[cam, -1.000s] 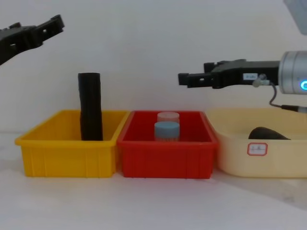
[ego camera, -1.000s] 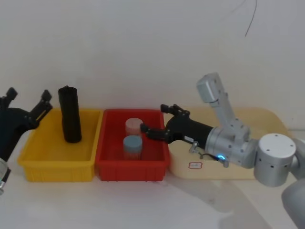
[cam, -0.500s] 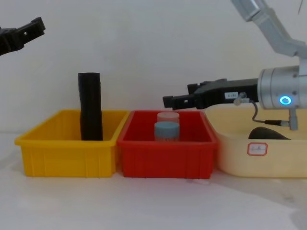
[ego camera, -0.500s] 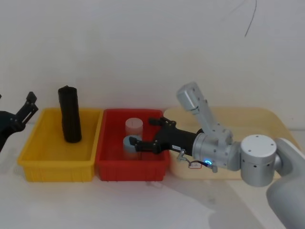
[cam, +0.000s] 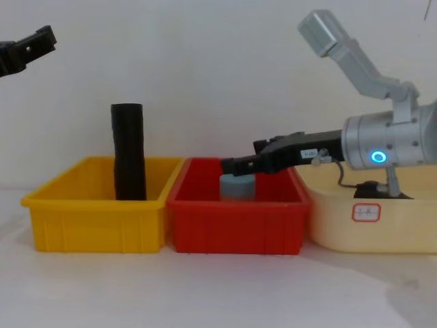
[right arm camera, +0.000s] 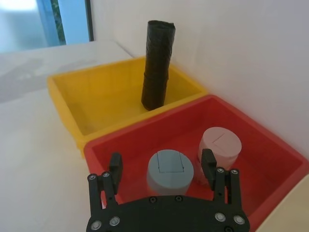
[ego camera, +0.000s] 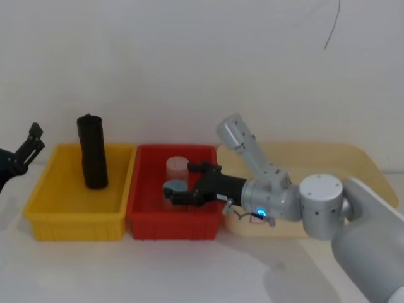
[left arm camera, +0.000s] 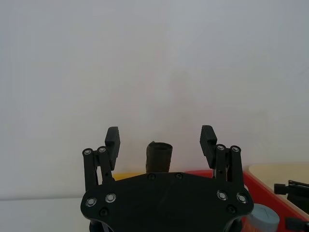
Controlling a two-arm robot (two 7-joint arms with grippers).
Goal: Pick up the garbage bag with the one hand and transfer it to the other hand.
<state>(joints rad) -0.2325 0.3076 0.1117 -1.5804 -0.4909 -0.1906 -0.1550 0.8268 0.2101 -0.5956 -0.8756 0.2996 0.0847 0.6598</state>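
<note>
The garbage bag (ego camera: pixel 92 160) is a black crinkly roll standing upright in the far part of the yellow bin (ego camera: pixel 76 225); it also shows as the garbage bag (cam: pixel 128 152), (right arm camera: pixel 158 65), (left arm camera: pixel 159 157). My left gripper (ego camera: pixel 29 140) hangs open in the air to the left of the bin, apart from the roll, its fingers spread in the wrist view (left arm camera: pixel 160 140). My right gripper (ego camera: pixel 182 184), on a silver arm with a blue light, is open low in the red bin (ego camera: pixel 173 222), its fingers either side of a blue-capped jar (right arm camera: pixel 170 169).
A pink-capped jar (ego camera: pixel 177 166) stands just behind the blue one in the red bin (cam: pixel 232 222). A beige tray (cam: pixel 382 232) sits at the right, with a dark object (cam: pixel 372 185) partly hidden behind the right arm. The three containers stand side by side against a white wall.
My right gripper has swung left and down from above the beige tray into the red bin, around the blue-capped jar. My left gripper has drawn back leftward, away from the roll.
</note>
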